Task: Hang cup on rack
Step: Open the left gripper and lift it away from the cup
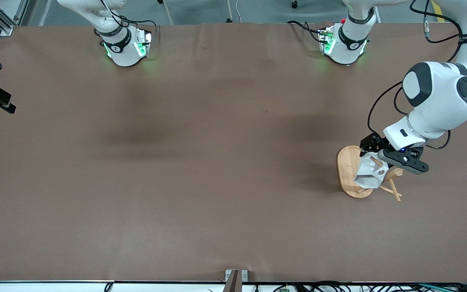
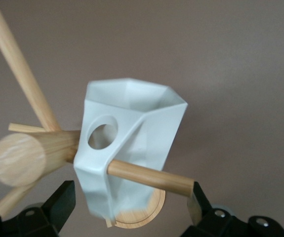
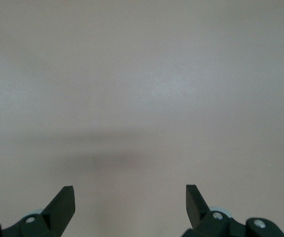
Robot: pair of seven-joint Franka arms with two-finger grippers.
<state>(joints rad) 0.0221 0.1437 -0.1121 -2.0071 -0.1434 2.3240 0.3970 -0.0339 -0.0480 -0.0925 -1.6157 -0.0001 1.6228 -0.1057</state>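
- The cup (image 2: 132,148) is hung on a peg of the rack (image 1: 349,172), toward the left arm's end of the counter (image 1: 201,162).
- The left end effector (image 2: 129,212) is held over the rack, fingers spread apart, nothing gripped.
- The right end effector (image 3: 129,210) is held over bare counter, fingers apart, arm waiting.

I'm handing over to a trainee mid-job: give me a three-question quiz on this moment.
1. True or false: a peg of the rack passes through the cup handle.
2. The left gripper fingers are: A open, B shut on the cup.
3. What lies under the right gripper?

Key: 1 true. 2 A. 3 bare table.
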